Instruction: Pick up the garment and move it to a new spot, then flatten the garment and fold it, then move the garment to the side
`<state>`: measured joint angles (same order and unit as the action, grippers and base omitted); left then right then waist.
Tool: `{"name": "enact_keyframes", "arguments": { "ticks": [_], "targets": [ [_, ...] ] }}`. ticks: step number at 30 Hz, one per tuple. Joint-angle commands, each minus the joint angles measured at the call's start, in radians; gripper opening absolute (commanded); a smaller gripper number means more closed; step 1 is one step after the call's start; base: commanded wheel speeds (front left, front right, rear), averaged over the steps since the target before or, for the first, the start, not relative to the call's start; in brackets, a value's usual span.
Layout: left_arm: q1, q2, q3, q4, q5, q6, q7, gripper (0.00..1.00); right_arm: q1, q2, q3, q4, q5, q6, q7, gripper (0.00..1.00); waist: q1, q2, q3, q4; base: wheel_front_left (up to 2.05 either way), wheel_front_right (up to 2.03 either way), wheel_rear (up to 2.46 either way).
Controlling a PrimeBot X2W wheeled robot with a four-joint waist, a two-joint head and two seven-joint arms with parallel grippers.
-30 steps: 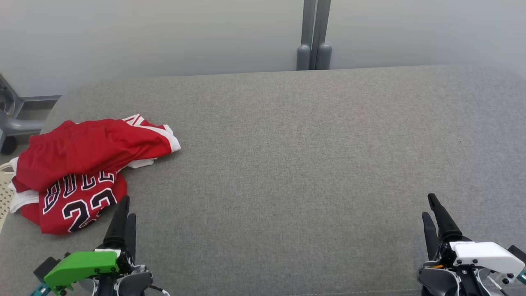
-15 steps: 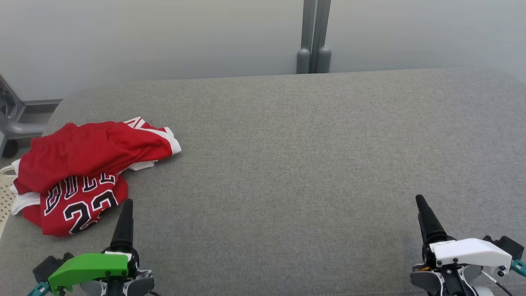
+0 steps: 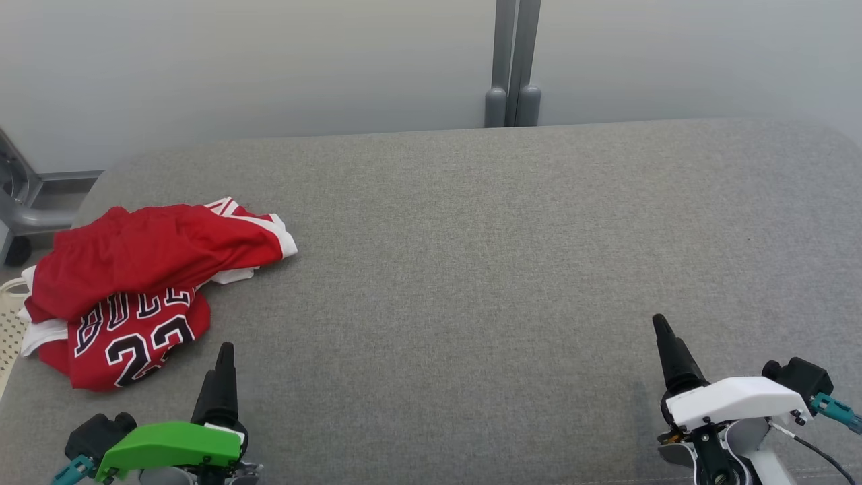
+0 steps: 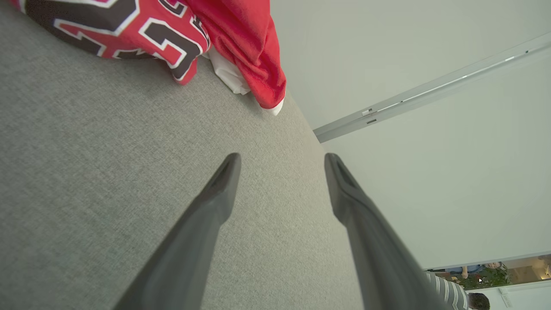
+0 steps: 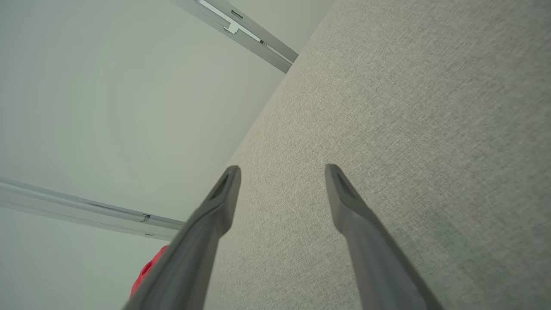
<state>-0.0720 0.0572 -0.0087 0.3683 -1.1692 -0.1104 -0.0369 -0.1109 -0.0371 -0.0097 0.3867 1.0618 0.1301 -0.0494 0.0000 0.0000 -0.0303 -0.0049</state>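
The garment [image 3: 135, 283] is a crumpled red jersey with white trim and black number 23, lying at the left end of the grey padded table [image 3: 471, 269]. My left gripper [image 3: 225, 350] is at the lower left, just right of the garment's near edge and apart from it, turned on its side. In the left wrist view the garment [image 4: 181, 30] lies ahead at the top left, and the left gripper [image 4: 282, 161] is open and empty. My right gripper [image 3: 660, 323] is at the lower right over bare fabric. The right wrist view shows the right gripper [image 5: 282, 172] open and empty.
A grey post [image 3: 512, 60] rises behind the table's far edge against a pale wall. A grey wheeled stand [image 3: 20, 215] and a perforated white basket [image 3: 8, 316] sit off the table's left end. A person [image 4: 456, 292] in a striped shirt appears far off in the left wrist view.
The head camera has tilted, so the whole scene sits slightly lower. Both grippers have rolled onto their sides; the left has drawn back a little toward the near edge, and the right has moved left toward the table's middle. The garment has not moved.
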Motion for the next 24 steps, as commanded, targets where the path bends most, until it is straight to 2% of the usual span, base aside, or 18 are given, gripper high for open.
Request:
{"name": "enact_keyframes", "arguments": {
  "ticks": [1, 14, 24],
  "targets": [
    [-0.010, 0.016, -0.014, 0.000, 0.048, 0.010, -0.012, 1.00, -0.030, -0.007, 0.006, -0.003, -0.060, 0.000, -0.009, 1.00, 0.0000, 0.0000, -0.001, 0.000, 0.00, 0.00, 0.00],
    [-0.045, 0.056, -0.091, 0.037, 0.251, 0.058, -0.034, 1.00, -0.039, -0.008, 0.041, -0.026, -0.407, 0.000, 0.005, 1.00, 0.0000, 0.0000, -0.006, 0.001, 0.00, 0.00, 0.00],
    [-0.061, 0.078, -0.127, 0.053, 0.366, 0.096, -0.056, 1.00, -0.028, -0.010, 0.063, -0.047, -0.564, 0.000, 0.026, 1.00, 0.0000, 0.0000, -0.010, 0.002, 0.00, 0.00, 0.00]
  ]
}}
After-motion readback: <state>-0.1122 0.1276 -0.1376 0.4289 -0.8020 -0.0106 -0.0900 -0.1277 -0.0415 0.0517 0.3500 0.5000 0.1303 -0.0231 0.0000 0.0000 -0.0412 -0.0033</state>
